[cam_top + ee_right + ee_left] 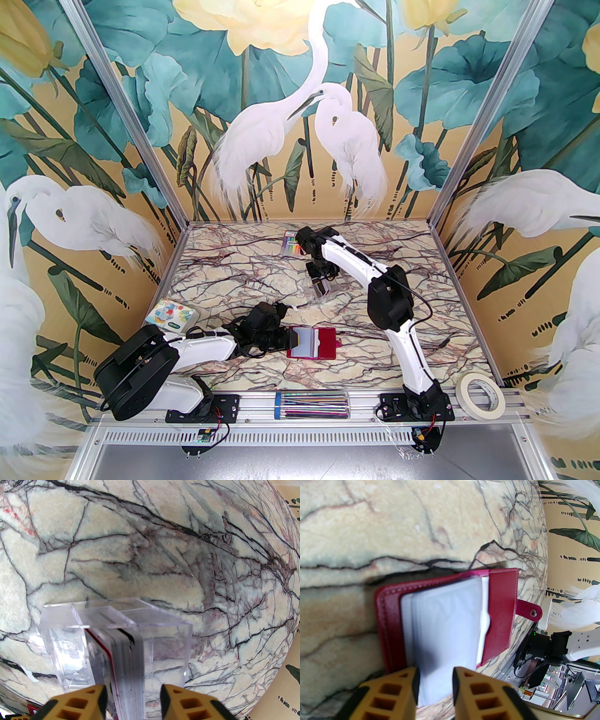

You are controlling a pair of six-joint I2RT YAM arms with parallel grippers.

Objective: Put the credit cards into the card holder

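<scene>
Marbled table (140, 538): clear box (168, 639) holds credit cards (131, 658); right claw (133, 691) open astride them (left claw (434, 674) at card holder (501, 601), grip unclear).

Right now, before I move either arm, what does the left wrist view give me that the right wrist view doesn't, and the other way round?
Left wrist adds: the red card holder lying open, its clear sleeves fanned and its snap tab out to the side. The sleeves' near edge sits between the fingers of the left gripper.
Right wrist adds: the clear plastic box with the credit cards standing on edge inside, and the right gripper open astride the stack.
Shared: marble-patterned tabletop and yellow-and-black fingers.
</scene>
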